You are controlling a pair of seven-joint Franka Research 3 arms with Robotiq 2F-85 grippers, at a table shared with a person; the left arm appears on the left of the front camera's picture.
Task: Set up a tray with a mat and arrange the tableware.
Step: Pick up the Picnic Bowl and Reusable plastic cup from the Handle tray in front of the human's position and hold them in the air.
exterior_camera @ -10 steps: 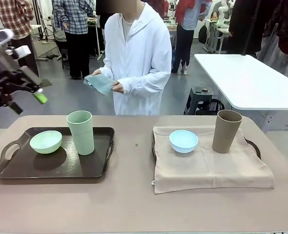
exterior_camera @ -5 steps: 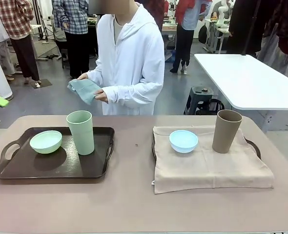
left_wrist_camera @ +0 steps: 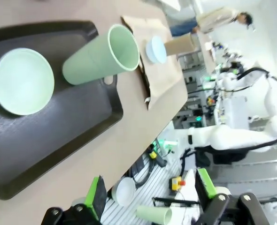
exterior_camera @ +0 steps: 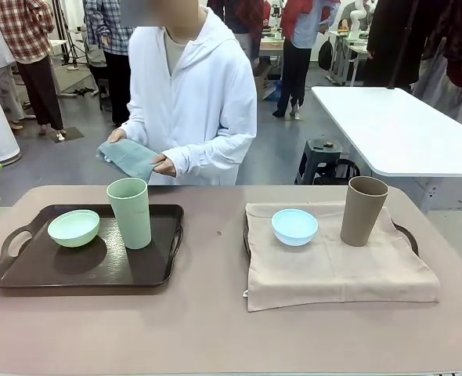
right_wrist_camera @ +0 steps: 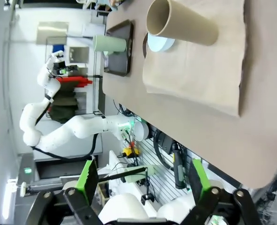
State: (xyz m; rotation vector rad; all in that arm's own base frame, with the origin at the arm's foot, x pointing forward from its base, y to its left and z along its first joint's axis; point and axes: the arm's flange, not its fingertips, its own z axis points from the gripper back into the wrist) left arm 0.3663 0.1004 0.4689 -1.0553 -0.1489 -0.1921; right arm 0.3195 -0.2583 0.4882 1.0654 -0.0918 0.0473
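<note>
Left gripper [left_wrist_camera: 151, 185]: jaws spread wide, gripping nothing. Right gripper [right_wrist_camera: 142, 172]: likewise spread, empty.

On bare dark tray [exterior_camera: 27, 274]: pale green bowl [exterior_camera: 73, 227], with pale green tumbler [exterior_camera: 129, 211] upright just beside it.

On beige mat [exterior_camera: 341, 274] laid over second tray [exterior_camera: 408, 235]: light blue bowl [exterior_camera: 294, 225] and tan-brown tumbler [exterior_camera: 363, 210], upright.

Since half a second ago: person [exterior_camera: 192, 94] shifted toward picture left, folded grey-green cloth [exterior_camera: 129, 157] carried lower. Tableware unmoved.

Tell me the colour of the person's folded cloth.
The folded cloth is grey-teal; clearest in front view.
</note>
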